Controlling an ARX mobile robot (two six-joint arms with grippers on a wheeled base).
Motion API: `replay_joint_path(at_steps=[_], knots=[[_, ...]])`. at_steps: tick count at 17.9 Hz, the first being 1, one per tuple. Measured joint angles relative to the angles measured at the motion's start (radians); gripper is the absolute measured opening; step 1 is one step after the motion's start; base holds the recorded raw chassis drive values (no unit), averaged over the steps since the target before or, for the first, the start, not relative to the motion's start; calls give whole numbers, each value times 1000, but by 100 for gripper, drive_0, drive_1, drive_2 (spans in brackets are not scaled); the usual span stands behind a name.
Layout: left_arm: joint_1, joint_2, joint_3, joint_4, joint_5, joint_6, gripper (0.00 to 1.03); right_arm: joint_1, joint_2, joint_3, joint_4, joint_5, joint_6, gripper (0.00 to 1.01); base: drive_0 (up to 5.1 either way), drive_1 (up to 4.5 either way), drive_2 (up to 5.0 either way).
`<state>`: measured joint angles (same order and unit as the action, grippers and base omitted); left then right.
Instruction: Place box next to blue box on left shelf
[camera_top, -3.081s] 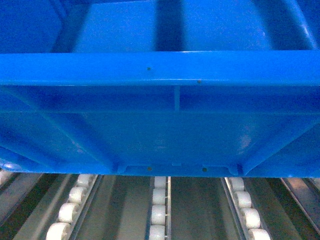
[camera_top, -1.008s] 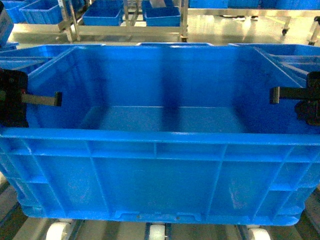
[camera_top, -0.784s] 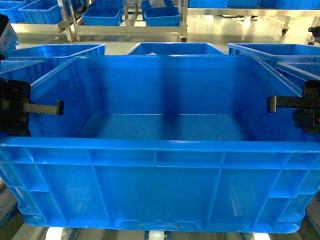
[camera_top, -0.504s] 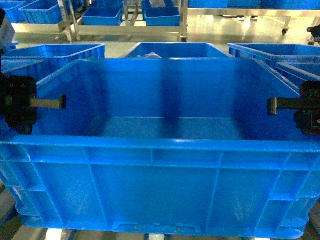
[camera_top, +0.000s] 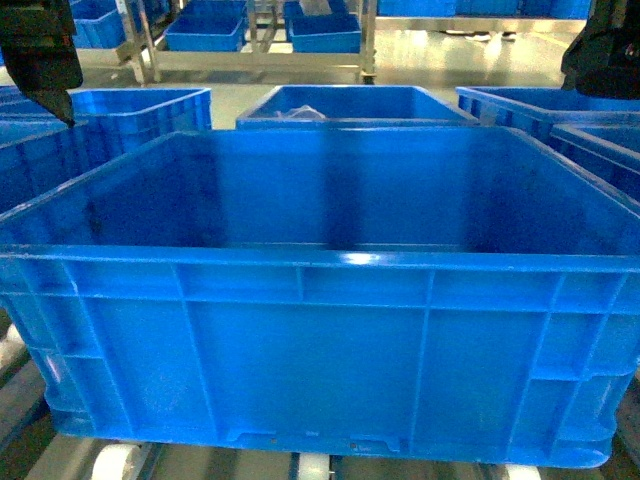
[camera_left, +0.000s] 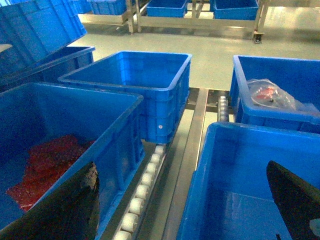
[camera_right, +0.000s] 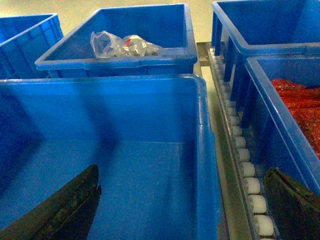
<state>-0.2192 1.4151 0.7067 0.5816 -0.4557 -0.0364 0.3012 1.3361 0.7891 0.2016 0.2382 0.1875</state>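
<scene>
The box (camera_top: 320, 350), a large bright-blue crate, rests empty on the white rollers (camera_top: 312, 466) of the left shelf, with nothing holding it. My left gripper (camera_top: 45, 60) hangs open above its left wall, my right gripper (camera_top: 600, 50) open above its right wall. In the left wrist view the open gripper (camera_left: 181, 165) straddles the box's left rim (camera_left: 210, 150) and the roller rail (camera_left: 142, 187). In the right wrist view the open gripper (camera_right: 184, 170) spans the box's right rim (camera_right: 202, 150) and a roller rail (camera_right: 247, 170). A neighbouring blue box (camera_left: 55, 145) holding red material stands just left.
Another blue crate (camera_right: 295, 110) with red contents stands close on the right. Behind the box, crates (camera_top: 350, 105) (camera_left: 135, 85) sit further up the rollers; one (camera_right: 125, 45) holds a clear plastic bag. Beyond lie a pale floor and metal racks (camera_top: 250, 50) with blue bins.
Both grippers have let go of the box's side walls and risen to the top corners of the head view. The box has settled lower on the rollers.
</scene>
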Motion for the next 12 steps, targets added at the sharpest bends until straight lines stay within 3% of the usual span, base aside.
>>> replay_joint_path(at_steps=[1,2,3,5,10,11,12], knots=[[0,3,0,-1,0,0,98,0,7,-20,77,13,-14,96,0,0,0],[23,3,-39,124,98,13,91,-9,0,-108,302,32,-64,86,0,0,0],[45,-32,-108,205,211,18,80,-29,-39,-216,441,18,-115,75,0,0,0],[76,-111,-237,256,302,19,60,-84,-116,-350,572,-8,-156,56,0,0,0],[126,-283,-440,275,360,19,7,-159,-284,-540,586,-92,-178,6,0,0,0],[133,-307,-460,272,365,17,1,-172,-315,-565,582,-102,-182,1,0,0,0],[142,-351,-495,261,375,22,2,-187,-363,-595,573,-116,-181,2,0,0,0]])
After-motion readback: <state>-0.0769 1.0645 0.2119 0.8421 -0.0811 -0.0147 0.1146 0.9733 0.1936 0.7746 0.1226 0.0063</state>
